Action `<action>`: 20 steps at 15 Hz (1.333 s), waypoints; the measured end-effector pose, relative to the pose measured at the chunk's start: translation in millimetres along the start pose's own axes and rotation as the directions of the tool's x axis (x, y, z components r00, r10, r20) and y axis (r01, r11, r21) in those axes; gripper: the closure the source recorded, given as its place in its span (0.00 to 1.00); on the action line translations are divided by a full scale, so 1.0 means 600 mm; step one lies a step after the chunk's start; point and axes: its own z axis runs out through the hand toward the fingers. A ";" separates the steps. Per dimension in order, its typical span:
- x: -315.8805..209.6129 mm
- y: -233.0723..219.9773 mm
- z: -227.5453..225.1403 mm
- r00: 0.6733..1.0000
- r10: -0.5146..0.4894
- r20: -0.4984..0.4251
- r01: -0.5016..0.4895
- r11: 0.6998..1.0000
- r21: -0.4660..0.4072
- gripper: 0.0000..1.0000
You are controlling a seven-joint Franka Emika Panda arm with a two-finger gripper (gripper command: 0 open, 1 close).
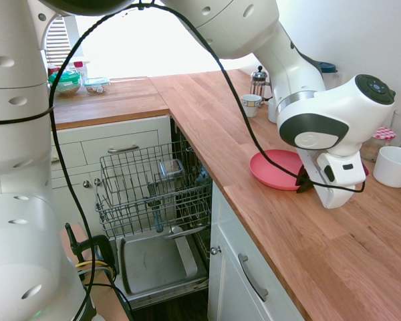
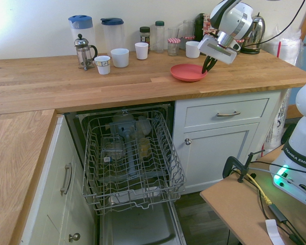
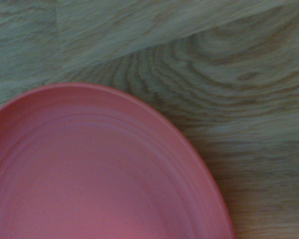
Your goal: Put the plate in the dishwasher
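A round, shallow coral-pink plastic plate [image 2: 186,72] with a raised rim is seen lying upright on the wooden countertop [image 2: 137,88], to one side of the open dishwasher [image 1: 162,264]. Its rim is pinched between the dark fingers of the two-finger gripper [image 2: 207,65], which are pressed together at the edge nearest the white robot arm [image 2: 232,23]. In the wrist view, the curved rim and shallow ridges of the plate are shown against the wood grain. Behind the plate, a plain white mug [image 2: 193,49] and clear glasses with red-and-white checked lids [image 2: 173,40] are set near the wall, and a shiny metal kettle [image 2: 256,31] is placed beyond the arm. Farther along the counter, a glass and metal French press [image 2: 84,53], a white cup with a patterned band [image 2: 103,65], two more white cups [image 2: 120,57] and two clear jugs with blue lids [image 2: 112,35] are grouped. Below the counter, the grey wire-grid rack [image 2: 135,168] is drawn out above the lowered metal door [image 2: 137,222], and clear containers [image 2: 112,148] are held in it.
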 end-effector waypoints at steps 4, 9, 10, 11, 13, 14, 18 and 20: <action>-0.051 -0.027 -0.080 0.987 -0.133 -0.089 0.134 0.991 0.004 1.00; -0.141 -0.068 -0.207 0.942 -0.276 -0.191 0.282 0.959 0.009 1.00; -0.170 -0.076 -0.222 0.919 -0.324 -0.224 0.329 0.944 -0.015 1.00; -0.208 -0.083 -0.231 0.891 -0.374 -0.258 0.376 0.926 -0.045 1.00; -0.304 -0.097 -0.236 0.822 -0.468 -0.326 0.458 0.882 -0.111 1.00; -0.355 -0.103 -0.232 0.784 -0.501 -0.367 0.484 0.863 -0.144 1.00; -0.540 -0.113 -0.193 0.635 -0.577 -0.514 0.536 0.808 -0.245 1.00; -0.619 -0.103 -0.165 0.573 -0.603 -0.555 0.553 0.784 -0.282 1.00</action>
